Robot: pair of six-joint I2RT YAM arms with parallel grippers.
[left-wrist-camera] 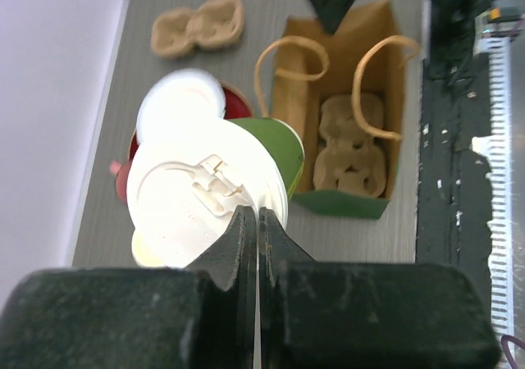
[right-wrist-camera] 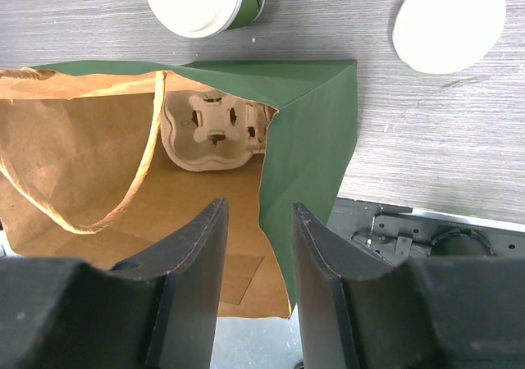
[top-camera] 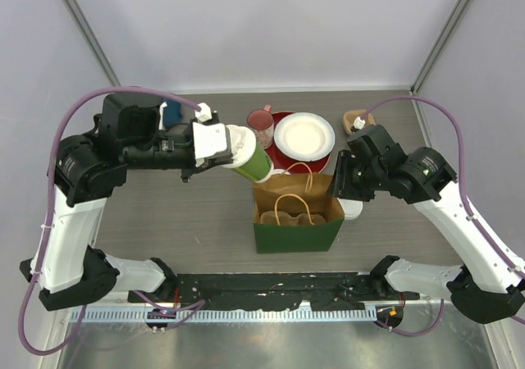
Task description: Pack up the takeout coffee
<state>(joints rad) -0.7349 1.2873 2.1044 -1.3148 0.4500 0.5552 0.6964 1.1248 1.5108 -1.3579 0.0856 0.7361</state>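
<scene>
Left gripper (left-wrist-camera: pixel 251 217) first: pinched fully together, fingers all but meeting, nipping the near rim of the white lid on a takeout cup (top-camera: pixel 253 164). Carries that cup clear of the table (top-camera: pixel 180 213), tipped onto its side, lid toward the wrist and green base toward the paper bag (top-camera: pixel 297 234). Hangs just off the bag's far left corner, in front of the mug, not inside the bag.

Right gripper (right-wrist-camera: pixel 258 207) next: roughly half spread, jaws either side of the bag's green side wall at the open mouth. Wall edge close against one finger, brown lining visible in the gap beside the other. Hard to tell whether either finger actually touches the paper. Clamps nothing.

Count, as seen:
- Two green lidded cups: the takeout cup in the air, plus a second cup (right-wrist-camera: pixel 205 0) standing on the table just beside the bag, in the right wrist view.
- One paper bag, green outside, brown inside, with two twine handles.
- Two pulp carriers: one carrier in the bag (right-wrist-camera: pixel 215 131), one spare carrier (top-camera: pixel 358 121) at the back right of the table.
- One pink mug (top-camera: pixel 261 123).
- One white plate (top-camera: pixel 304 135) resting on one red plate (top-camera: pixel 285 157).
- One loose white disc (right-wrist-camera: pixel 447 20) on the table; lid or plate, unclear.
</scene>
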